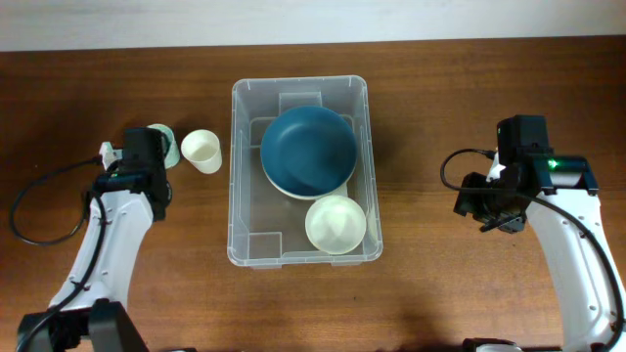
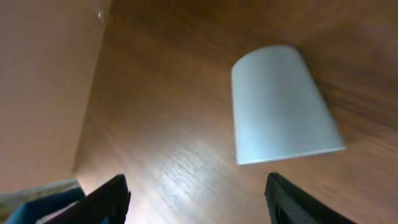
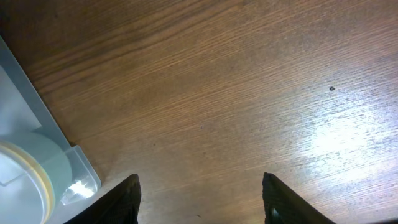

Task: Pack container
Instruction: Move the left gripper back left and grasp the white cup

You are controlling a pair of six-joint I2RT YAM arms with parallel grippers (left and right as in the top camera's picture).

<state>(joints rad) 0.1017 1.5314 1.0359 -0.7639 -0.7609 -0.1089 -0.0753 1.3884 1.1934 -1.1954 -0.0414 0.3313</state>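
The container [image 1: 249,210] sits on the table [image 1: 440,88] holding 2 bowls, a blue bowl [image 1: 308,150] and a cream bowl [image 1: 335,223]; a pale cup [image 1: 201,151] stands outside it. Left gripper [image 2: 199,205] and right gripper [image 3: 202,202] hang partly open and empty, packing apparently unfinished.

Overhead straight down; close wrist views, right one sharing the container [image 1: 256,210] [image 3: 22,109]

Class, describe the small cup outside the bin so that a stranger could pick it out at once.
Find the large clear container in the middle of the wooden table. Just outside its left wall, near the far corner, stands a small cream cup. Unlike the cream bowl and dark blue bowl, it sits outside the container, on bare wood.
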